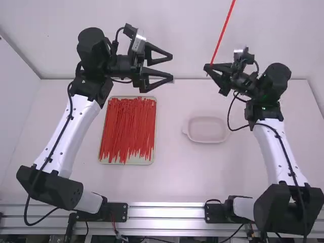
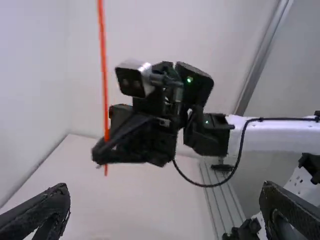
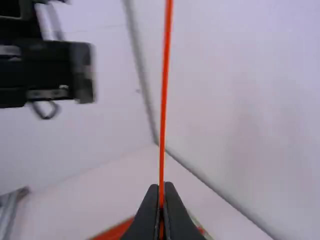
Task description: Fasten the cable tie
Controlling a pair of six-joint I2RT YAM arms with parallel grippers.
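Right of the tray [image 1: 127, 163], the right gripper [image 1: 208, 67] has its fingers clamped on one upright tie [image 1: 223, 31]. The left gripper [image 1: 171, 66] (fingers apart) hangs above the tray's far end. The thin tie could flex away, spoiling threading.

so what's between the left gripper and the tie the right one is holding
Nothing. In the high view the open left gripper and the tie, pinched in the right gripper, are separated only by open air above the table.

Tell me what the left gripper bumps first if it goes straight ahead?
Probably the right gripper, shut on the red cable tie. The open left gripper points at it, only air between; depth is unclear.
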